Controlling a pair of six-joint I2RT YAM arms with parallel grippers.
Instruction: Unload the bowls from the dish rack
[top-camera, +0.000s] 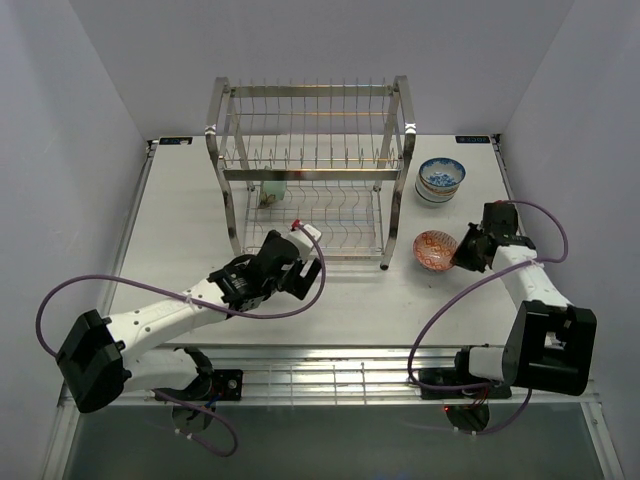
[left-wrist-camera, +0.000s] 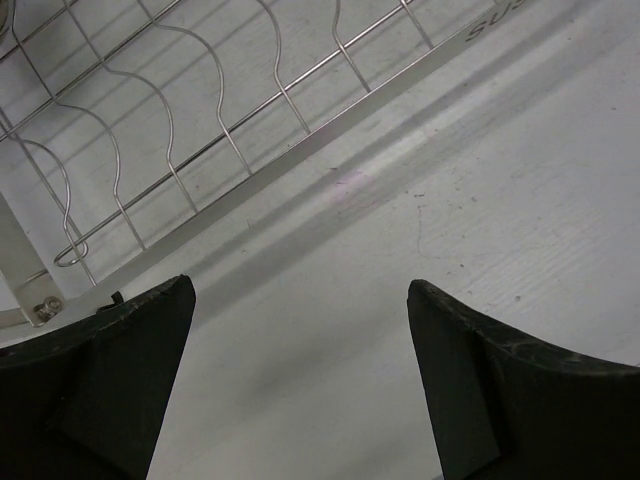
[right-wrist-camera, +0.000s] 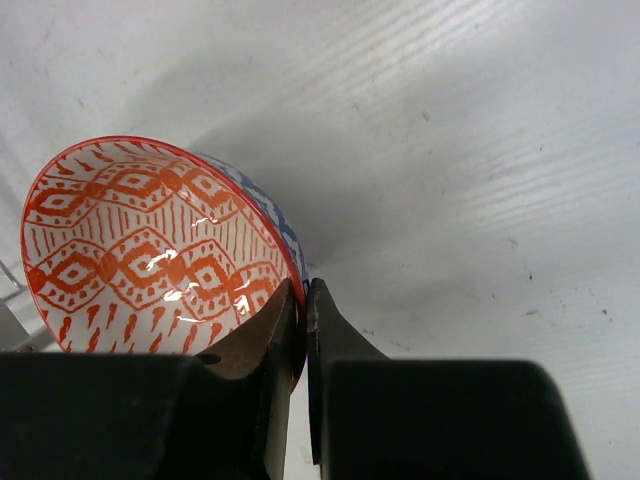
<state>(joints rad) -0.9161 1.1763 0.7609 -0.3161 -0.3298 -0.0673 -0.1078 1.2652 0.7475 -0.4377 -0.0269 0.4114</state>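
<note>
The right pincer (right-wrist-camera: 303, 300) is gripping a red-patterned bowl (right-wrist-camera: 150, 240) by its rim, tilted, right of the dish rack (top-camera: 310, 90). The left pincer (left-wrist-camera: 300, 292) is hovering wide open over the surface (top-camera: 180, 230) at the rack's front; a mint-green bowl (top-camera: 272, 192) is sitting in the lower tier.

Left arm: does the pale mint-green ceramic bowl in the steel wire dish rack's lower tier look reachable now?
Probably yes. The left gripper is open at the front edge of the dish rack, with nothing between it and the mint-green bowl; the upper tier likely forces a low approach.
</note>
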